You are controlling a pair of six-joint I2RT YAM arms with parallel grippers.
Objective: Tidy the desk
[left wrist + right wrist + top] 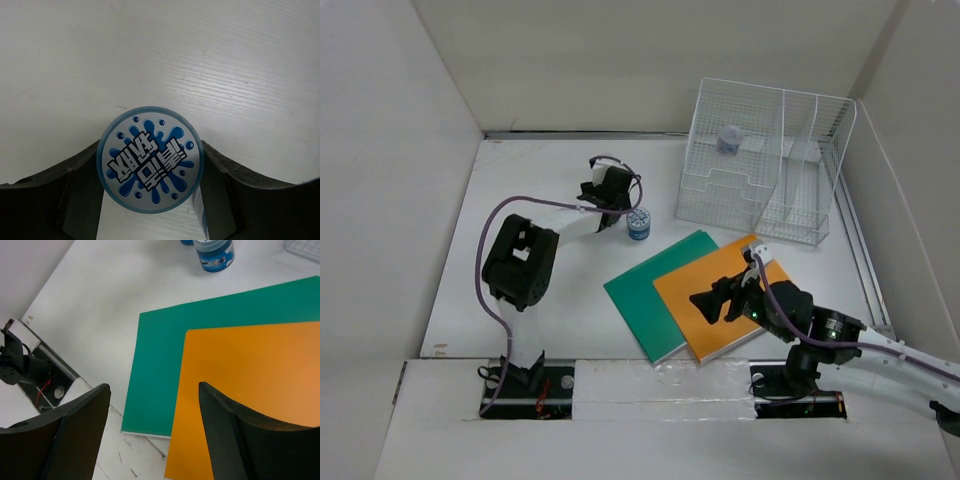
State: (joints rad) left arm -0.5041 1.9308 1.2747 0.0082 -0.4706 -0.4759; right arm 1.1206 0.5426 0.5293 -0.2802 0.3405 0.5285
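On the white desk (580,320), which filled the floor of the pale-walled cell, the left arm (520,262) reached toward the far middle. There the left gripper (151,150) stood over a small blue jar (638,223). The wrist camera showed the jar's splash-printed lid between the two dark fingers (75,192), a placement suited to lifting the jar by its sides. The pads were pressing on it, not only bracketing it.

Just right of the jar, a green notebook (655,295) lay flat and askew, with an orange notebook (720,290) overlapping its right half. The untidy stack looked likely to be the right arm's job. The right gripper (152,386) hung above the orange notebook with its jaws spread wide and nothing between them. It appeared to be lined up for the orange cover's edge, though no contact was visible.

At the far right, the white wire-mesh rack (765,165) stood upright on the desk. A small greyish container (730,138) sat in its left compartment. The narrower slots beside it were the probable home for the notebooks.
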